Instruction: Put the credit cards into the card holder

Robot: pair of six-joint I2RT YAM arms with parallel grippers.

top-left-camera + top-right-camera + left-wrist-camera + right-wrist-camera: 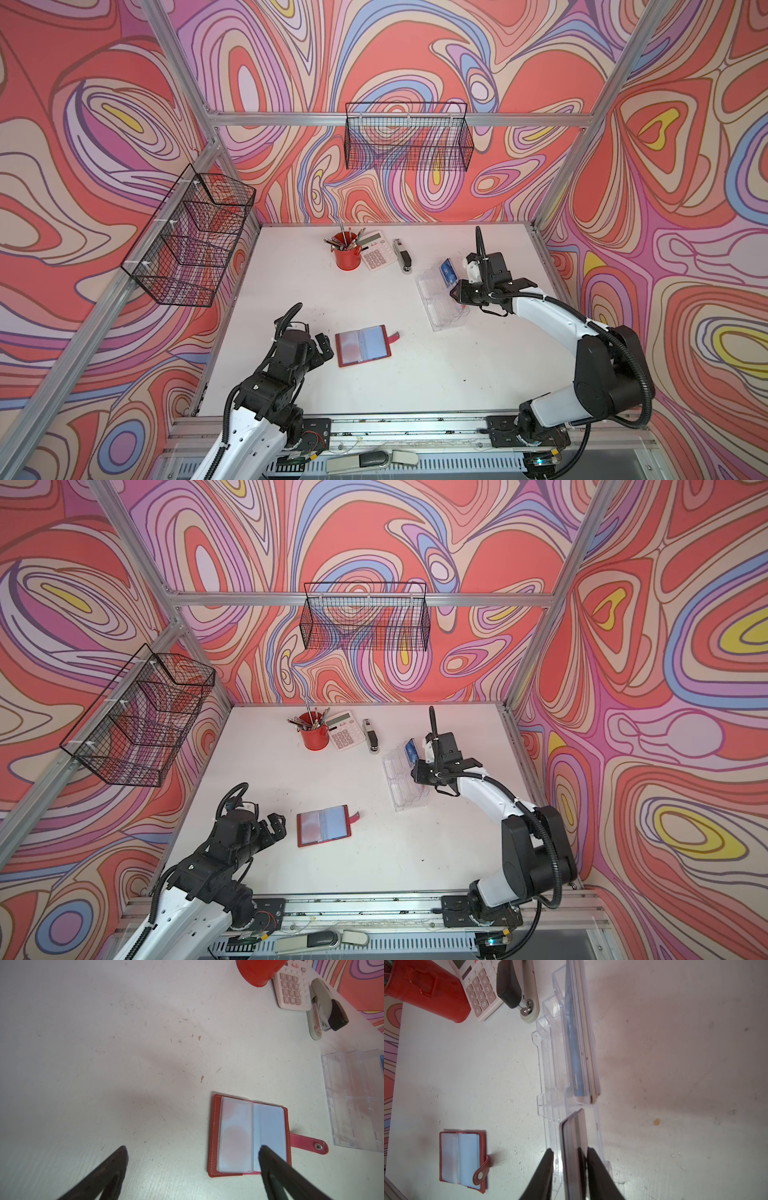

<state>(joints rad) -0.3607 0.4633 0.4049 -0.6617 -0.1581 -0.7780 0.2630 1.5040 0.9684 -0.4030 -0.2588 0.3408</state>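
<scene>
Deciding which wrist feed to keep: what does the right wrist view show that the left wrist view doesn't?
Only the right wrist view: the right gripper straddling credit cards standing in the clear tray, with a fuller stack beyond. Only the left wrist view: the left gripper, wide open near the card holder. Both: that open card holder, red cup, calculator, stapler and the tray.

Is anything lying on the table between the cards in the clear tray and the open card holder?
Nothing visible: bare table between the tray and the card holder; cup, calculator and stapler stand farther back.
</scene>
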